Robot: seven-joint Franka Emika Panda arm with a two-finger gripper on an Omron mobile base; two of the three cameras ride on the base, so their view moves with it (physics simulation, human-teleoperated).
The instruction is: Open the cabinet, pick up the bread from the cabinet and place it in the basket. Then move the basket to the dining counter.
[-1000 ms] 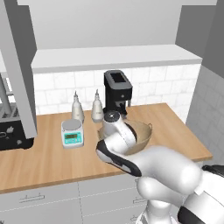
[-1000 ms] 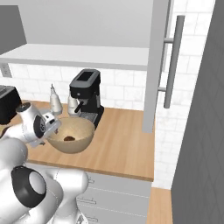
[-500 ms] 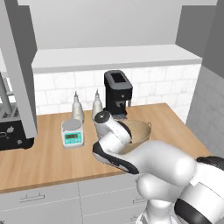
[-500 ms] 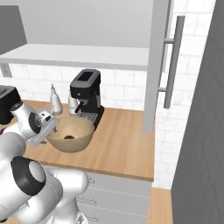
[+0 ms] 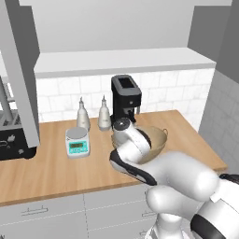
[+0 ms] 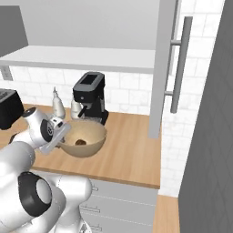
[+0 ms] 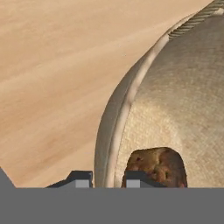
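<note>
And the end effector has just snapped together, one finger either side of the basket rim! The bread sits inside the basket on the tabletop, so carrying to the dining counter looks next.

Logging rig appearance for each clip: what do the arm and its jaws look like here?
Glossy white, rounded arm links with dark grey joint bands and a black seam stripe; a round grey cap on the wrist. The gripper ends in two small dark, squared tips with lighter grey pads. No cables visible.
</note>
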